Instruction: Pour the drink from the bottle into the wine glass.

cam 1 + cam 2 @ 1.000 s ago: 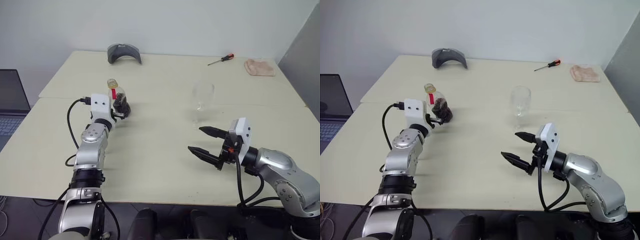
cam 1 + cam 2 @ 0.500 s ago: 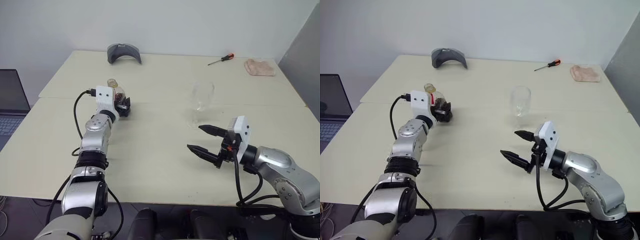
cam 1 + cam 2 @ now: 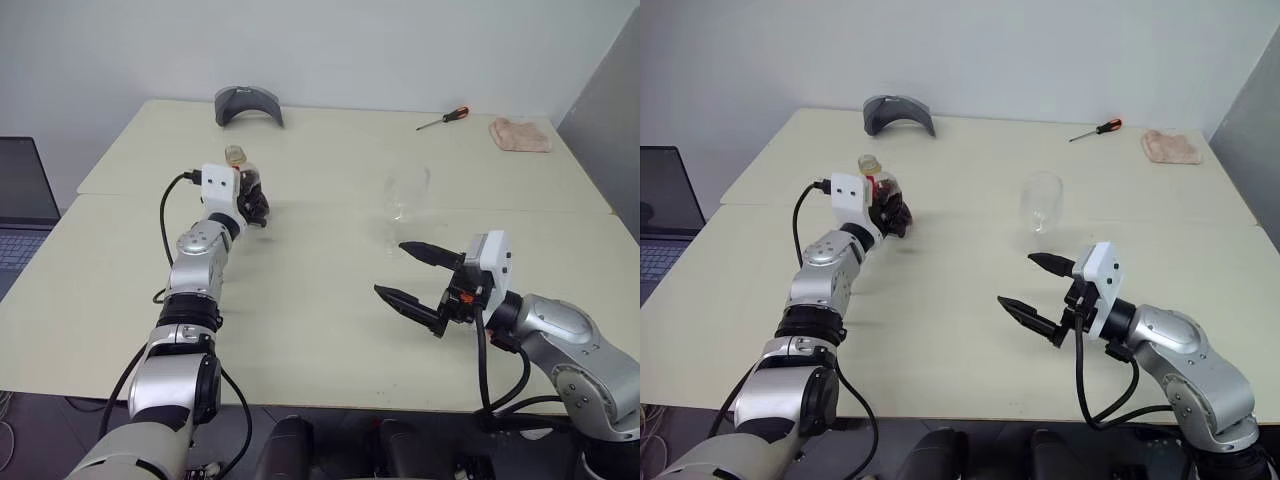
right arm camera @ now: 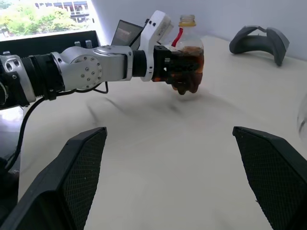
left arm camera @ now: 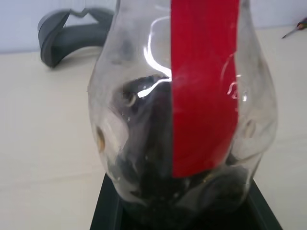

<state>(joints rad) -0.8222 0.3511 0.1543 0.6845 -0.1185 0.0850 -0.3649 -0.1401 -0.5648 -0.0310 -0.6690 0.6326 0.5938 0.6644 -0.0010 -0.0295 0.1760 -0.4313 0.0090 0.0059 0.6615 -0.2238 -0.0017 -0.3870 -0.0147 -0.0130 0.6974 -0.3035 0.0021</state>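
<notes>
1. We have the left gripper (image 4: 184, 72) closed on the round body of the bottle (image 3: 880, 192). The bottle is upright, at the far left part of the tabletop (image 3: 300, 320). In the right wrist view it still stands on the surface.
2. The drink (image 4: 189, 60) is inside the bottle. The cap (image 4: 187, 20) appears to be off the neck, so we judge that no opening is required before pouring.
3. The wine glass (image 3: 405, 205) stands upright and empty, well apart from the bottle and just beyond the right gripper (image 3: 415, 275).
4. Status: grasp done. Remaining: carry the bottle to the glass, tilt, pour.
5. Left arm pose: extended forward over the tabletop, gripper roughly level.
6. Right arm pose: held low near the front edge, jaws spread wide and empty, pointing towards the left arm.
</notes>
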